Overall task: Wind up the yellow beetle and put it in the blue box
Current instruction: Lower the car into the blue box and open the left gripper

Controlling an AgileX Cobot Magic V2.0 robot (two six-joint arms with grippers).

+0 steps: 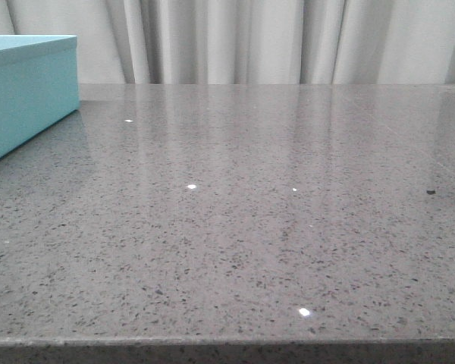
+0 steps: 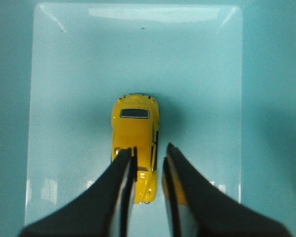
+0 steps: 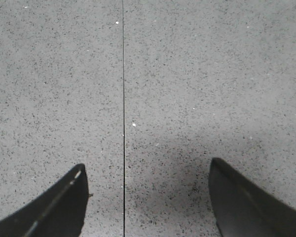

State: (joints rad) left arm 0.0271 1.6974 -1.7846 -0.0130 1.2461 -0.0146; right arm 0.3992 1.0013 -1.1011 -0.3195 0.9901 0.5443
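Below the left gripper, on the pale floor of the blue box, sits the yellow beetle. The left wrist view looks straight down on its rounded roof and one dark window. The gripper's two black fingers stand over the end of the car nearer the wrist, with only a narrow gap between them, and yellow bodywork shows through that gap and to either side of each finger. Whether the fingers touch or pinch the car cannot be told from this view; they may simply hang above it. The beetle lies roughly midway between the box's side walls, its far end pointing away from the gripper toward the box's far wall.

Beneath the right gripper there is only the grey speckled table, crossed by a thin dark seam line that runs closer to one finger than the other. Its fingers are spread wide apart and hold nothing.

From the front view, the blue box stands at the far left of the table, in front of pale curtains; neither arm appears there.
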